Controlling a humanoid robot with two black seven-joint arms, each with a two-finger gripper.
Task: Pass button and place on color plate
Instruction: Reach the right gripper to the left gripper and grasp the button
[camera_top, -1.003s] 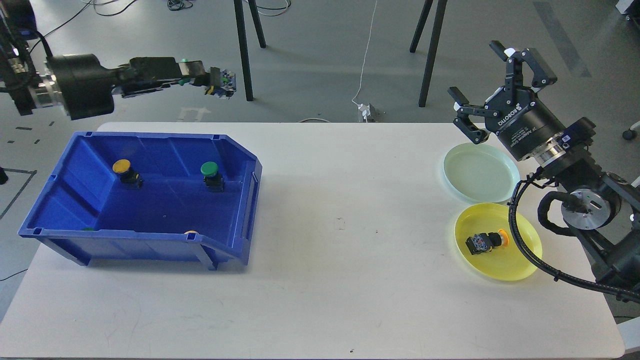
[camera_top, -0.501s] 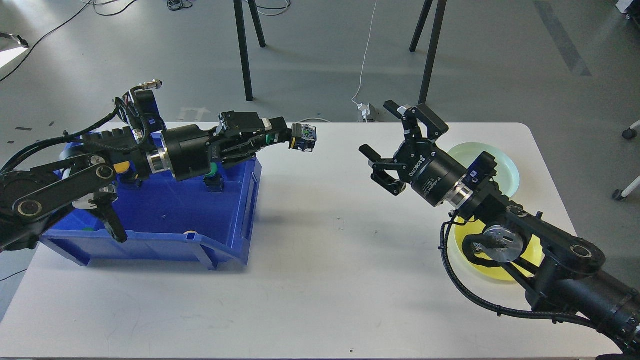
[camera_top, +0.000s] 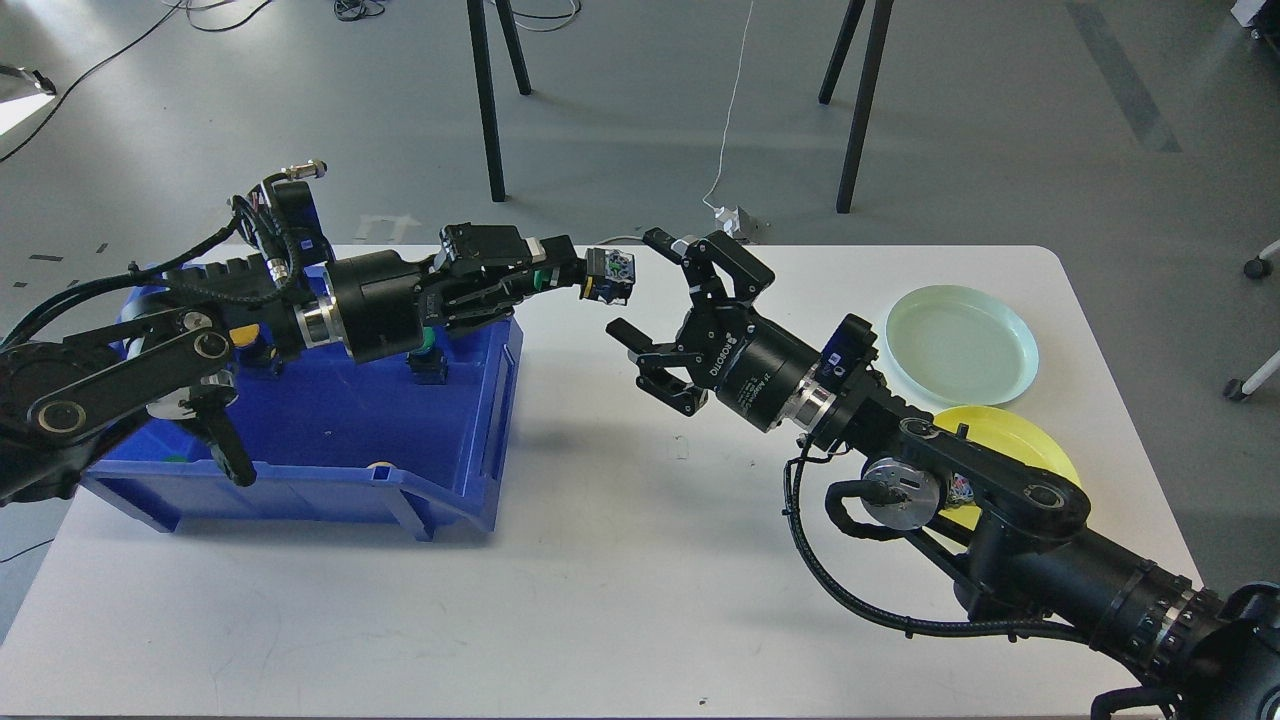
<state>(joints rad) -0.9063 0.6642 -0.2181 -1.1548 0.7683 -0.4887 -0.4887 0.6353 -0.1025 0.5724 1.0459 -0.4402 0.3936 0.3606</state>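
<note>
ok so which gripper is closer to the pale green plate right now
Right. The right gripper hangs open over the table's middle, to the left of the pale green plate. The left gripper is farther left, by the blue bin, holding a button.

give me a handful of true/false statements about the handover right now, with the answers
1. The left hand holds a green button out over the table. True.
2. The right hand is shut on that button. False: its fingers are spread open and sit just short of the button, not gripping it.
3. The pale green plate has nothing on it. True.
4. The blue bin sits on the right side of the table. False: it is on the left, under the left arm.
5. The yellow plate is in full view. False: the right arm covers much of it.
</note>
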